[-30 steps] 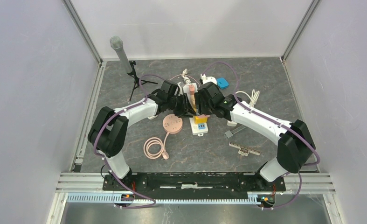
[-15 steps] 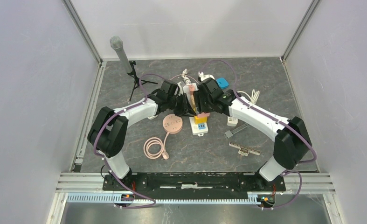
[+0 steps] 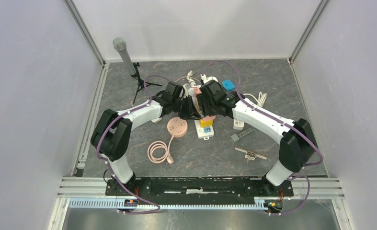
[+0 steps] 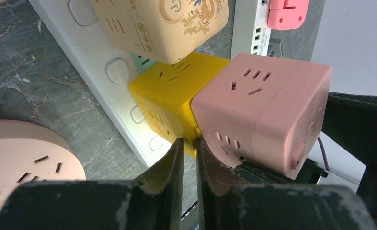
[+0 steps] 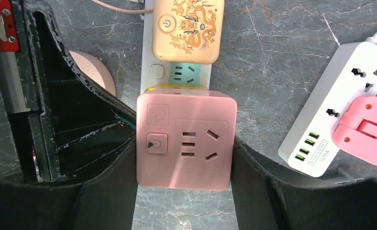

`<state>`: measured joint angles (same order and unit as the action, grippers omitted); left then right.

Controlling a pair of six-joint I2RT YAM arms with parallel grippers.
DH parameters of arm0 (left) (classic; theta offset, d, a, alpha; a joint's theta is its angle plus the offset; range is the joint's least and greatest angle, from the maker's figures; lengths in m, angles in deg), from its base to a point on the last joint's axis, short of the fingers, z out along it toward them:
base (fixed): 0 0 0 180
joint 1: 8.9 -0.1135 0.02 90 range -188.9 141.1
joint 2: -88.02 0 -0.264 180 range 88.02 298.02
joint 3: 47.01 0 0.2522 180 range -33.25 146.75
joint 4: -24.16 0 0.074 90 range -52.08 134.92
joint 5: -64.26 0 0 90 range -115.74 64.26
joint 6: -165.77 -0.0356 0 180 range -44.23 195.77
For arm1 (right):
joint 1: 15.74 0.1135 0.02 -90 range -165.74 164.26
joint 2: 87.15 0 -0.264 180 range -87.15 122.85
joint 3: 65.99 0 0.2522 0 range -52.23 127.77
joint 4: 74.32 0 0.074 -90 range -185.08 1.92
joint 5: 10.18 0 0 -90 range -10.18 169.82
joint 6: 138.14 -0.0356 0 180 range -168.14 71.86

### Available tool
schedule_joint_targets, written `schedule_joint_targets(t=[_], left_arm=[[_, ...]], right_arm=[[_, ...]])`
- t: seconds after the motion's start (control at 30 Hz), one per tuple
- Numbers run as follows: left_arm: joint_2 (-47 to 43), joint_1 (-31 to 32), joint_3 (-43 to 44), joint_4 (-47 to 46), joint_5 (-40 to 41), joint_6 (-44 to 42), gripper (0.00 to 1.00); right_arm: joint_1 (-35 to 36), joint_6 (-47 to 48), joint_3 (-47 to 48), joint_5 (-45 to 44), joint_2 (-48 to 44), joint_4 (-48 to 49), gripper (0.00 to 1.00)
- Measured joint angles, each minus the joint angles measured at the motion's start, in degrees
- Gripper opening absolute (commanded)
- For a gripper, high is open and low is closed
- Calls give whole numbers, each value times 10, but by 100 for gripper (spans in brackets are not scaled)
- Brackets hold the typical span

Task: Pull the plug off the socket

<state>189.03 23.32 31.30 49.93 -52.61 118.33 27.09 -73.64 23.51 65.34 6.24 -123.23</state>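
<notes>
My right gripper is shut on a pink cube plug, one finger on each side. In the left wrist view the pink cube hangs tilted just above a yellow cube that sits plugged in the white socket strip. A cream cube with a dragon print sits further along the strip. My left gripper is shut, its tips down at the yellow cube's near corner by the strip. In the top view both grippers meet over the strip.
A round pink socket with a coiled cable lies left of the strip. A second white strip with a pink adapter lies to the right. A microphone on a tripod stands back left. A comb-like part lies front right.
My right arm has shifted a little left and toward the back with the pink cube in its grip. The left arm has barely moved.
</notes>
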Motion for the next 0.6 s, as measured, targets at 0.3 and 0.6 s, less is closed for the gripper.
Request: schedule_joint_targets(t=[0.3, 0.6], left_arm=[[3, -3, 2, 6, -9, -2, 17], [6, -5, 4, 2, -15, -2, 16]], right_arm=[[18, 0, 0, -23, 0, 0, 0], [-1, -4, 0, 8, -2, -1, 0]])
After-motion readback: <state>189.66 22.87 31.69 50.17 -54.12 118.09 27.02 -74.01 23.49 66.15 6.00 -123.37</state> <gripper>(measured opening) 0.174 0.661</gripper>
